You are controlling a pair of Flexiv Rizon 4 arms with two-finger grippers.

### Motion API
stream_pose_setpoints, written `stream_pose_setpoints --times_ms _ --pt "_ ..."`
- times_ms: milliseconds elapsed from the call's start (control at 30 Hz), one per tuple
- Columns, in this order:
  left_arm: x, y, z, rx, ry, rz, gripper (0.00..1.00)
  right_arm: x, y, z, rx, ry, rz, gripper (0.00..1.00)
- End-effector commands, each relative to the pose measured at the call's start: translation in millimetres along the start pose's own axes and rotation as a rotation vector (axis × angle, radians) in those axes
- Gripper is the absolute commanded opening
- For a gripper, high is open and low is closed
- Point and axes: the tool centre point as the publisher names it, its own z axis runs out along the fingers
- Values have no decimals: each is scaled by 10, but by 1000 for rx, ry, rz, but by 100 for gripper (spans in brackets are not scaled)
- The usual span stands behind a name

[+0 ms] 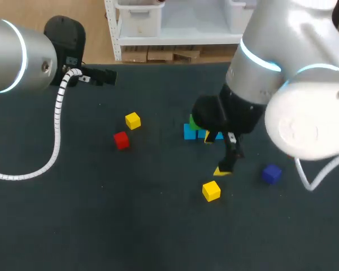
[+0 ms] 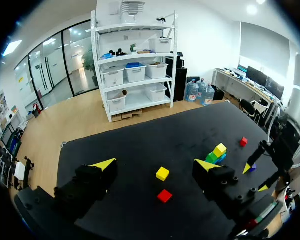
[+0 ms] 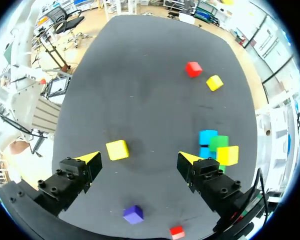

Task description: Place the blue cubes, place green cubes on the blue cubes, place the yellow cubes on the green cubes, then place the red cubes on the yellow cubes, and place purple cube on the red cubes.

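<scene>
My right gripper [image 3: 139, 159] hangs open over the table, with a loose yellow cube [image 3: 117, 149] just ahead between its fingers, untouched. In the head view this yellow cube [image 1: 211, 191] lies just in front of the right gripper [image 1: 226, 166]. Blue cubes [image 3: 207, 137] lie beside the gripper, carrying a green cube [image 3: 218, 143] and a yellow cube [image 3: 228, 155]. The purple cube [image 1: 271, 173] sits to the right. Another yellow cube [image 1: 133, 120] and a red cube [image 1: 121, 140] lie left of centre. A second red cube [image 3: 177, 231] lies under the right wrist. My left gripper [image 2: 155, 165] is open and empty, high at the back left.
The dark table [image 1: 101, 226] has free room along its front and left. In the head view my right arm [image 1: 282, 84] hides part of the stack and the table behind it.
</scene>
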Motion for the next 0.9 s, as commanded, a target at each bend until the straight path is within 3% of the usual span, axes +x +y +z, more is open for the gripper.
stream_pose_setpoints --times_ms 33,500,800,833,867,900 --pt "-2 8 -4 3 1 0 100 -8 148 65 30 13 -6 100" --pt "-2 8 -4 3 1 0 100 55 423 544 -84 74 -31 100" --pt "-2 8 -4 3 1 0 100 50 331 681 -80 109 -68 100" --pt "-2 8 -4 3 1 0 100 52 329 686 -80 111 -70 94" --pt "-2 8 -4 3 1 0 100 59 327 697 -78 116 -72 76" --pt "-2 8 -4 3 1 0 100 67 326 709 -77 121 -73 49"
